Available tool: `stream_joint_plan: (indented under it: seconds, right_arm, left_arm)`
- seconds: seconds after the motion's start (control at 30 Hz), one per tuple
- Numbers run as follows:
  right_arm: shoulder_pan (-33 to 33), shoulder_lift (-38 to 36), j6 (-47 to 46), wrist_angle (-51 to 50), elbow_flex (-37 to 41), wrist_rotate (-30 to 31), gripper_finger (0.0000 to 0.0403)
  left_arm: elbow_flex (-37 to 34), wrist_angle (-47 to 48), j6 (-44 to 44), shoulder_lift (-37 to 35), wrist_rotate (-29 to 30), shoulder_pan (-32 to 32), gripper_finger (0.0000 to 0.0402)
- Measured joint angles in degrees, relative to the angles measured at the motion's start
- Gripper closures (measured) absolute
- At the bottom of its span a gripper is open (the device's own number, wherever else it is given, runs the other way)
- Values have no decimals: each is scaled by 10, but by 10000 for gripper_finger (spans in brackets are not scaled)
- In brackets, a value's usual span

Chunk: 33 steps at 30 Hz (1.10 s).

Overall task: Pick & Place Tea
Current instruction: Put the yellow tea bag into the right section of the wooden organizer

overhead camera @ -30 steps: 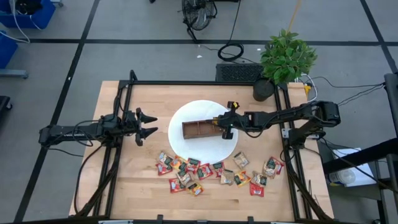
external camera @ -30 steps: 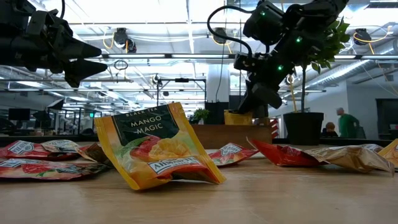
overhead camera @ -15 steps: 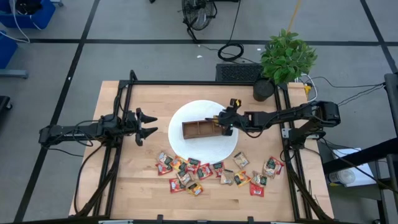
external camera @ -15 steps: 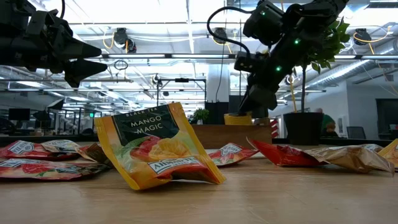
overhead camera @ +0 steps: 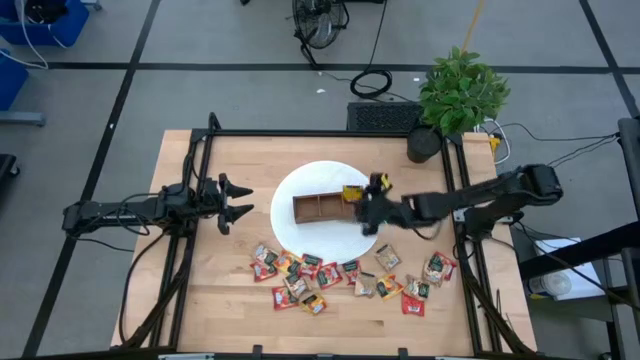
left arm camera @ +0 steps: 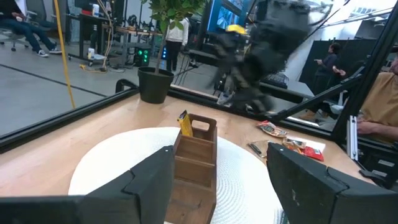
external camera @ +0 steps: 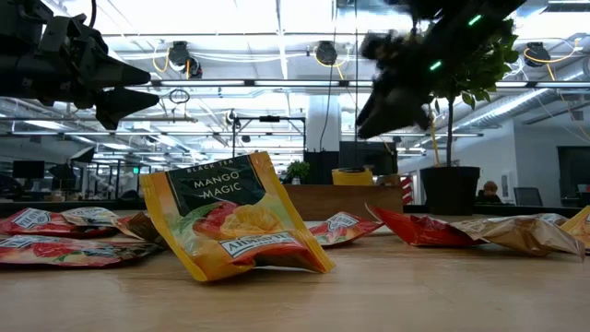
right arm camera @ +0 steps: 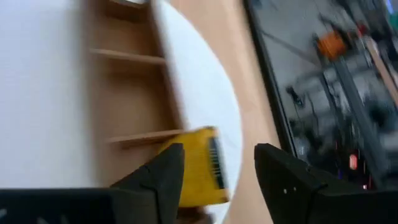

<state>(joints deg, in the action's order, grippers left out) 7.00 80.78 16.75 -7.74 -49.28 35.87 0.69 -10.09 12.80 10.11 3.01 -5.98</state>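
A yellow tea sachet (overhead camera: 352, 192) is seen standing in the end compartment of the wooden tray (overhead camera: 318, 208), which rests on the round white plate (overhead camera: 300, 236). The right gripper (overhead camera: 368, 213) is placed just beside that end of the tray, its fingers (right arm camera: 158, 176) spread apart with nothing held; the sachet lies just ahead of the fingertips, free of them. The left gripper (overhead camera: 236, 200) is held wide open and empty, off the plate's far side, well apart from the tray.

The step in hand is judged to be the release and withdrawal. It is best done by lifting the fingers straight up and clear before any sideways travel, so that the upright sachet is not tipped out or the light tray dragged across the plate.

The remaining sachets (overhead camera: 345, 274) are shown by the high view as a scattered row on the tabletop (overhead camera: 200, 290), near the right fingers. Only the low view allows a label to be read: a Mango Magic sachet (external camera: 230, 229) propped up in front. The left wrist and low views show the yellow sachet leaning upright above the tray wall, which the overhead view flattens.
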Motion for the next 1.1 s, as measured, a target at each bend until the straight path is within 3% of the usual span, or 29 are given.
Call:
stream_joint_plan:
  seconds: [0.13,0.3,0.43,0.6,0.77,1.1]
  right_arm:
    - [108,-33,0,-62,-2,0,185]
    - [204,-21,-242,-227,-89,-10,138]
    - [246,14,-441,-354,-144,-105,111]
    - [277,51,-611,-422,-124,-236,95]
    - [286,54,-717,-378,-66,-300,97]
    - [276,49,-765,-206,42,-380,101]
  left_arm:
    - [0,0,0,0,0,0,149]
    - [0,15,-3,0,1,0,149]
    - [0,17,7,0,1,0,149]
    - [0,18,28,0,1,0,149]
    - [0,18,24,0,0,0,149]
    - [0,18,19,0,1,0,149]
